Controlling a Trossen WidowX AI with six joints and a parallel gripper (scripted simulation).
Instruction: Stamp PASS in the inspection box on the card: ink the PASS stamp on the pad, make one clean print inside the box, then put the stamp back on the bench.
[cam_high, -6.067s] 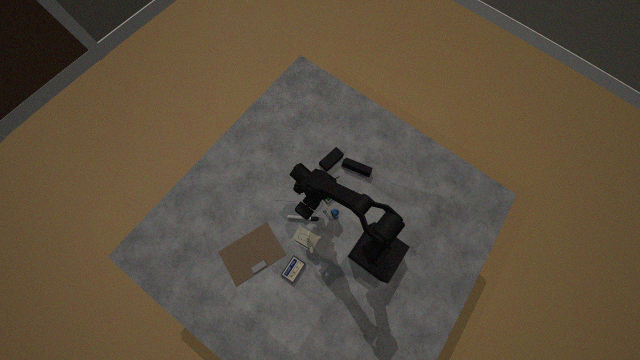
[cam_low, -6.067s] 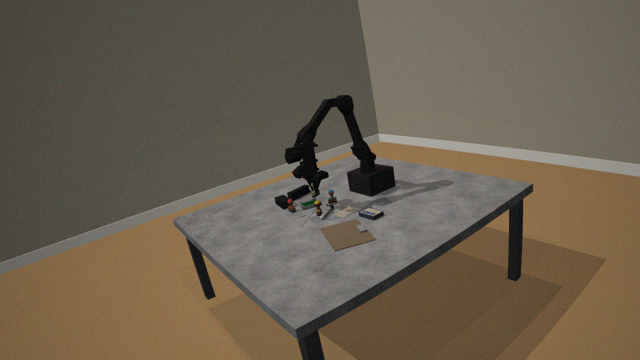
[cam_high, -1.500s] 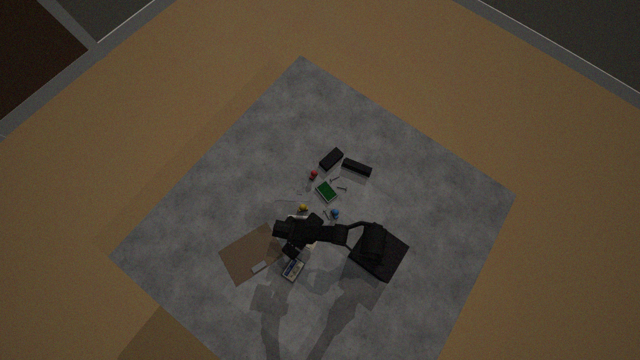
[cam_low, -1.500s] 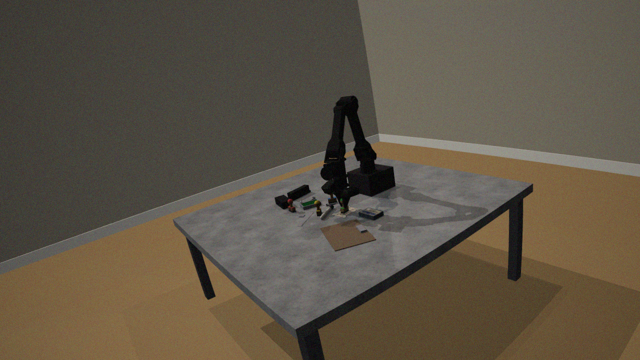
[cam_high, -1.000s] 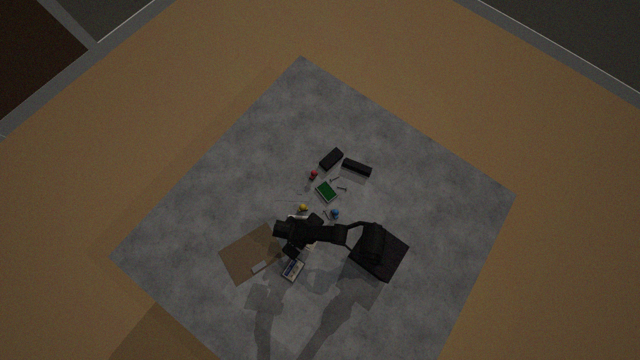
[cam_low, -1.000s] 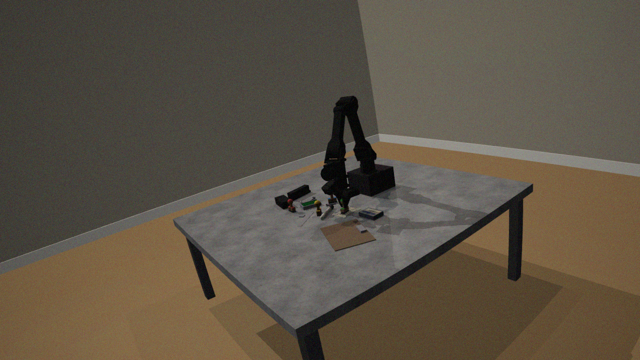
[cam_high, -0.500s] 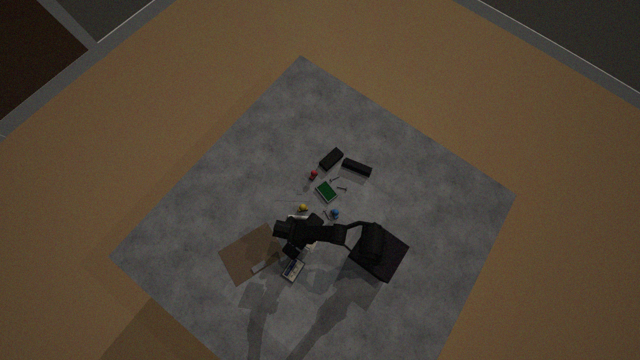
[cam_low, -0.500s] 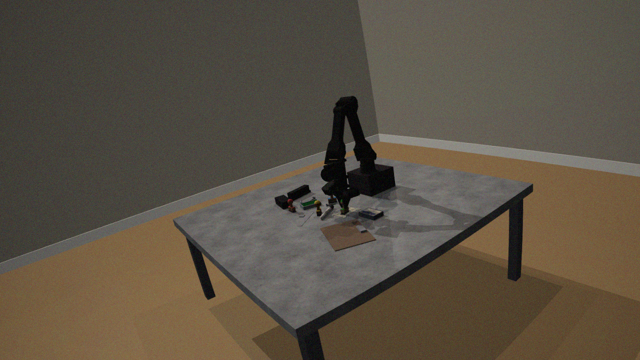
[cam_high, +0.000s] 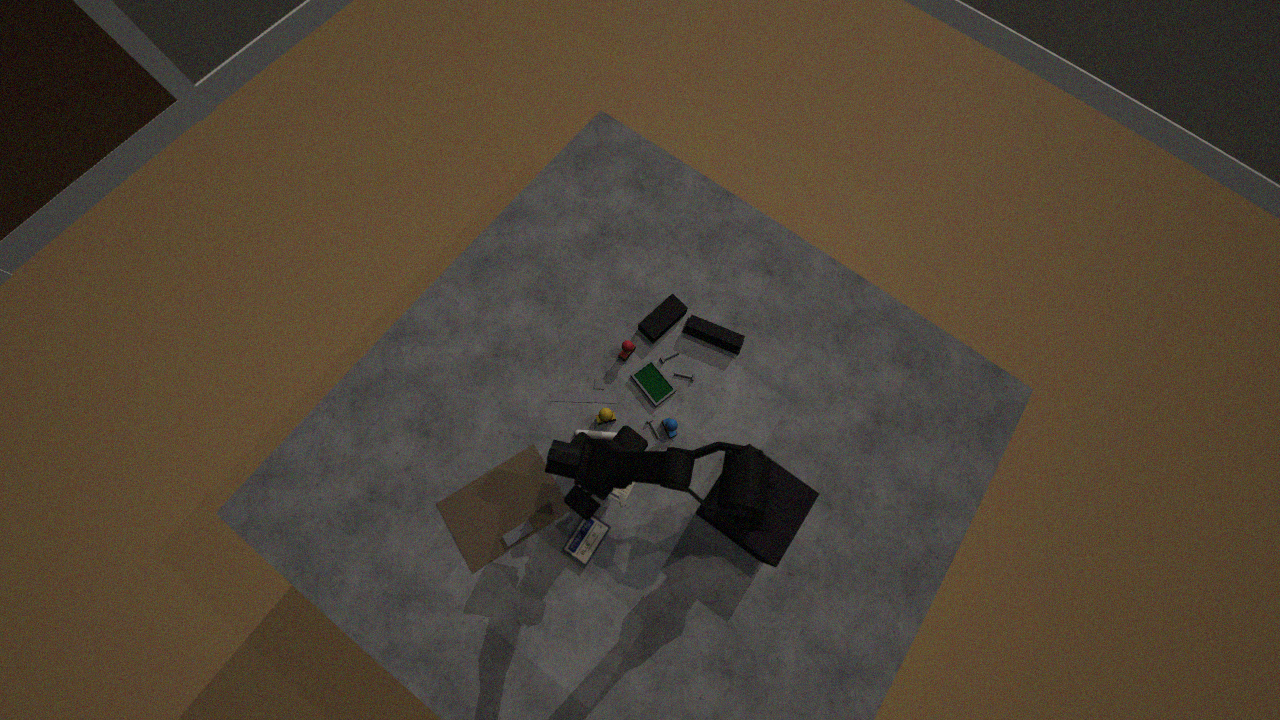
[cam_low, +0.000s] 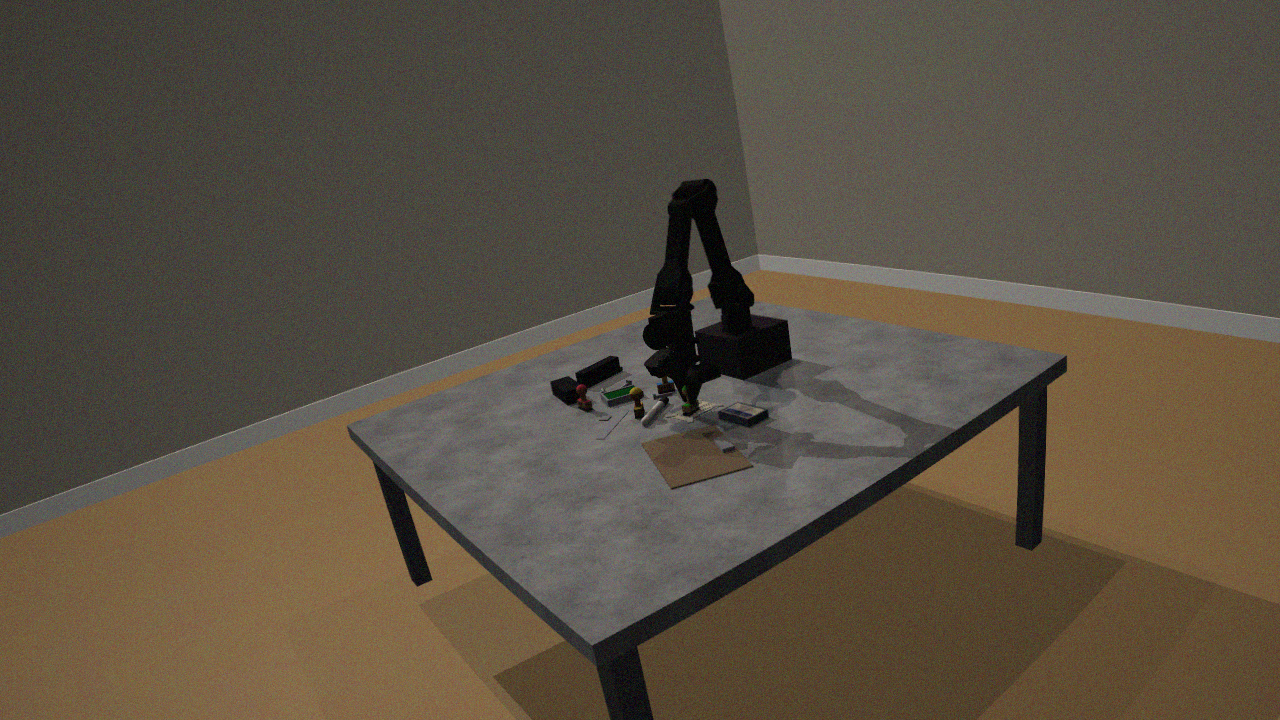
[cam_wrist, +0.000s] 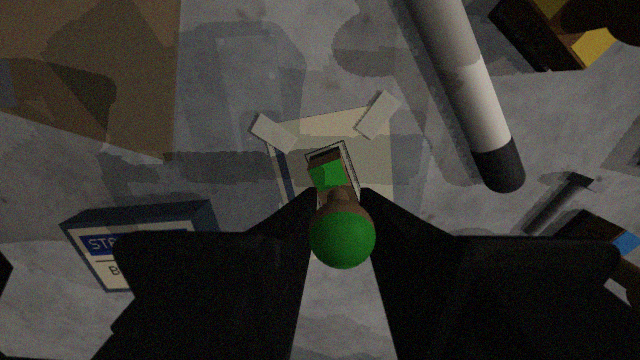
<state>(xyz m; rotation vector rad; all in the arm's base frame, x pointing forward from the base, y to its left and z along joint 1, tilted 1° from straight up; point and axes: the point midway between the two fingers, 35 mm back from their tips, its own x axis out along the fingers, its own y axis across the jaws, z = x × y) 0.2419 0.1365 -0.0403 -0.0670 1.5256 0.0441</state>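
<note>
My gripper (cam_low: 691, 394) (cam_wrist: 338, 195) is shut on the green-knobbed stamp (cam_wrist: 342, 241), which stands upright between the fingertips. The card (cam_wrist: 377, 155) lies below it, with pale strips across its two far corners. The stamp's base is over the inspection box (cam_wrist: 352, 165) and covers most of it; the box's far edge and right line show. Whether the base touches the card cannot be told, and any print under it is hidden. The green ink pad (cam_high: 653, 383) (cam_low: 618, 394) lies away from the gripper, out of the wrist view.
A white marker (cam_wrist: 482, 105), a yellow stamp (cam_high: 605, 416) (cam_wrist: 593, 48) and a blue stamp (cam_high: 670, 427) (cam_wrist: 626, 243) are near the card. A blue-edged box (cam_high: 586, 540) (cam_wrist: 200, 215) lies on its other side, near a brown board (cam_high: 487, 514). A red stamp (cam_high: 627, 347) and black blocks (cam_high: 663, 317) (cam_high: 713, 334) stand beyond the pad.
</note>
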